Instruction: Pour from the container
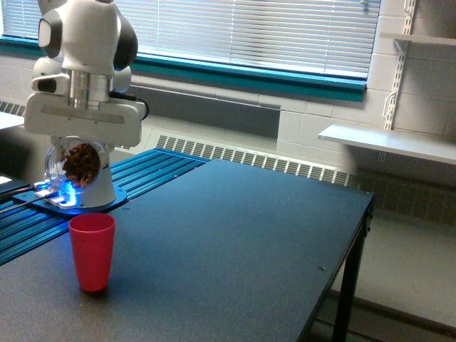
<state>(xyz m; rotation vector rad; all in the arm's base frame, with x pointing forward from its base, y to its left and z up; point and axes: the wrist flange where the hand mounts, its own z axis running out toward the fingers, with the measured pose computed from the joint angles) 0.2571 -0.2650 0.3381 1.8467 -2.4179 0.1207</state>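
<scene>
We see a red cup [92,251] on a dark grey speckled table [228,242]. The clear container [75,162] shows brown pieces, under a white arm [82,64] with grey joints. Teal trim [249,71] edges white slatted blinds [256,28].

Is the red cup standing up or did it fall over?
Standing up. The red cup sits on the dark table with its open mouth facing up, below the container.
</scene>
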